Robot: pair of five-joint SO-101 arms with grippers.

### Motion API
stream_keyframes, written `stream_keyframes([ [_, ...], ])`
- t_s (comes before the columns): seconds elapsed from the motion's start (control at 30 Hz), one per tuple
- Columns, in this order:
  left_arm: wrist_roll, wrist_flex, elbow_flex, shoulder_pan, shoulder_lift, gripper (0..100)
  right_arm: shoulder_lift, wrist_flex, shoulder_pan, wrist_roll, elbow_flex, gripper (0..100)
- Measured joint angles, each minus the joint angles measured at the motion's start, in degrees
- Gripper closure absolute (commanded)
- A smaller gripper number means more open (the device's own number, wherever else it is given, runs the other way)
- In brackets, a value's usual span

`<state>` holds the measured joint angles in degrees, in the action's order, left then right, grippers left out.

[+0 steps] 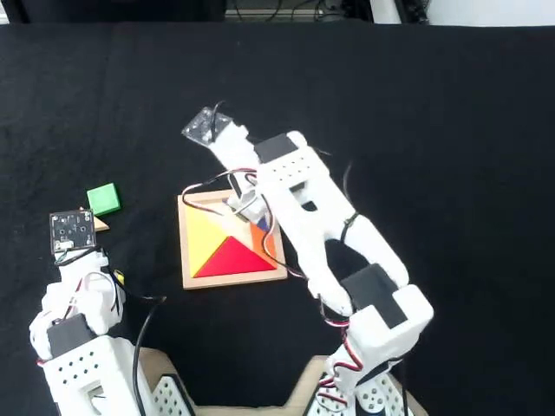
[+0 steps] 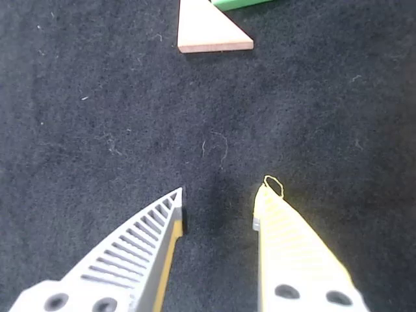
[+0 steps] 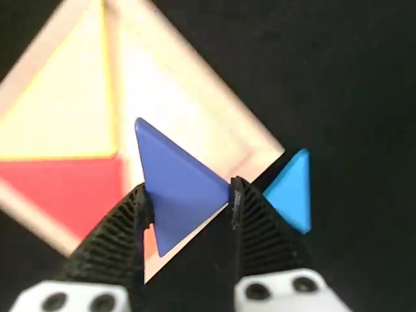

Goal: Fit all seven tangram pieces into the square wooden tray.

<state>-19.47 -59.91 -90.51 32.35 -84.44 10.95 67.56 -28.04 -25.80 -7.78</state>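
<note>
Your black worktop (image 1: pixel 434 130) carries the square wooden tray (image 1: pixel 185 251) near its middle. Your right arm is stretched over the tray's right side. Inside the tray, a large yellow triangle (image 1: pixel 204 236) and a large red triangle (image 1: pixel 232 260) lie flat, meeting along one edge, an orange piece lies beside the red one, and the rest of the floor you can see is bare wood.

Your right pincer (image 3: pixel 188 188) is clamped on a dark blue triangle (image 3: pixel 172 169), holding it over that bare wood by a tray corner. The piece is clear of the floor.

A green square block (image 1: pixel 103 198) sits well left of the tray. A small light blue triangle (image 3: pixel 291 188) lies on the worktop just outside the tray's corner. A small plain wooden triangle (image 2: pixel 208 29) rests beside the green block. Your left pincer (image 2: pixel 221 192) hangs over the cloth near the wooden triangle, its fingers apart and holding nothing.
</note>
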Motion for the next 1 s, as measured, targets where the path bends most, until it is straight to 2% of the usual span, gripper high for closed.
stream_keyframes([
  [0.17, 0.0, 0.0, 0.0, 0.0, 0.0, 82, 6.42, -2.11, 3.08, -1.49, 4.31, 97.7],
  [0.43, 0.0, 0.0, 0.0, 0.0, 0.0, 82, 17.41, 1.85, 4.66, -4.31, 15.21, 98.0],
  [1.0, 0.0, 0.0, 0.0, 0.0, 0.0, 82, 17.93, 1.85, 2.81, -3.08, 15.12, 98.0],
])
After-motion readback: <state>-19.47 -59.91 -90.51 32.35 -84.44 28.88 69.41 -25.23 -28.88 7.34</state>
